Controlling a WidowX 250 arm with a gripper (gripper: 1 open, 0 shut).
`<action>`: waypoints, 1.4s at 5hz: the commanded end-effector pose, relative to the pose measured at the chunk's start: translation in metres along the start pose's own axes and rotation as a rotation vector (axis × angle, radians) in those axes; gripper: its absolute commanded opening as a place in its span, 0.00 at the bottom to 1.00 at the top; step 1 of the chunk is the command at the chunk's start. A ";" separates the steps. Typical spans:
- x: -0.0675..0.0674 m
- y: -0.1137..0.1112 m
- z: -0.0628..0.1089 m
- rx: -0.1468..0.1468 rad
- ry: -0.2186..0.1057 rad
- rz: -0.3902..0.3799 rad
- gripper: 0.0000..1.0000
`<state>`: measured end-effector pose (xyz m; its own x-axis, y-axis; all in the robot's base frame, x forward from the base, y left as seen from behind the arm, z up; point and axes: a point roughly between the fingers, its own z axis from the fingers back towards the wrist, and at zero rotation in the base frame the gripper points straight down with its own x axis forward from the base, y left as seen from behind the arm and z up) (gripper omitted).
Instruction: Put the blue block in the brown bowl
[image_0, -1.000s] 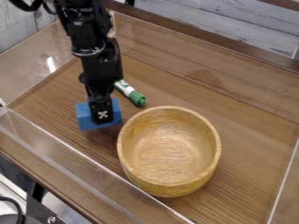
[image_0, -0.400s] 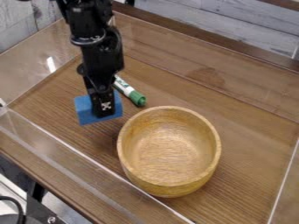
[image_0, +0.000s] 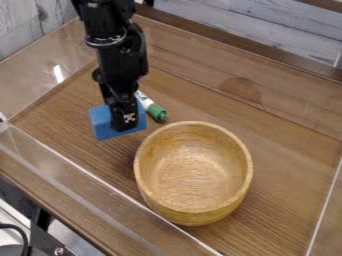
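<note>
One blue block (image_0: 107, 124), gripped in the claw (image_0: 118, 118) of a black robot arm (image_0: 110, 45), hangs at the left of the brown bowl (image_0: 194, 172), seen in the camera view, the only one available. Compared with the frame from a second ago, the block sits slightly higher and a touch nearer the bowl's side of the scene, its lower edge apparently off the wooden surface (image_0: 274, 110). That suggests the grasp has taken and the lift is under way, leaving the carry across and the release still to come. The bowl has not shifted, nor has the green-capped white marker (image_0: 155, 109) lying just behind it.

The arm reaches down from the top of the frame, its claw pointing downward with fingers about the block, which remains outside the bowl and short of its near-left rim. More height would probably be needed to clear that thick wall before the arm swings over the opening.
</note>
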<state>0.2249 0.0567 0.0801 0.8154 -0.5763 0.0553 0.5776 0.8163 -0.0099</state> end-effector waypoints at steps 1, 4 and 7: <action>0.007 0.002 0.013 0.051 -0.037 0.001 0.00; 0.009 -0.005 0.010 0.061 -0.046 0.034 0.00; 0.013 -0.011 0.012 0.067 -0.054 0.071 0.00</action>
<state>0.2240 0.0406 0.0823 0.8580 -0.5070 0.0818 0.5074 0.8615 0.0182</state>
